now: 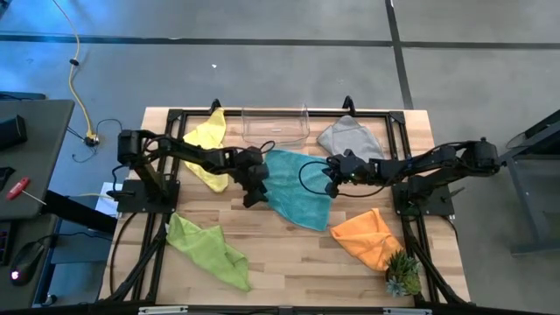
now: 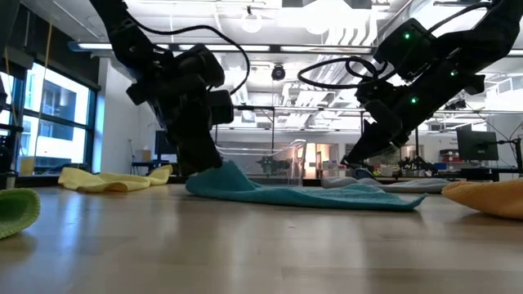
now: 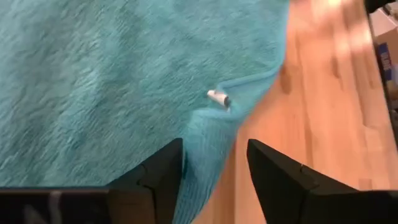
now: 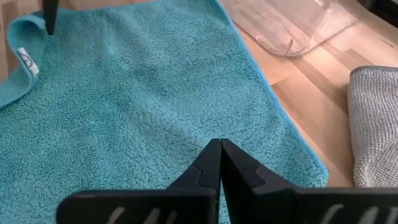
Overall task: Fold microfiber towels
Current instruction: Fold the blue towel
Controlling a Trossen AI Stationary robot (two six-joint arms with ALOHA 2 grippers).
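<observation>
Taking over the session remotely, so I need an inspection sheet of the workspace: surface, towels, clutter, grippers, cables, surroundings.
Surface: wooden table, black frame around it.
Job's things: teal towel spread at centre; yellow towel, grey towel, lime green towel, orange towel crumpled around it.
Clutter: clear bin at the far edge; small plant by the orange towel.
Grippers: left gripper open over the teal towel's tagged corner; right gripper shut above the same towel.
Cables: yellow cord on the floor.
Surroundings: side desk left.
</observation>
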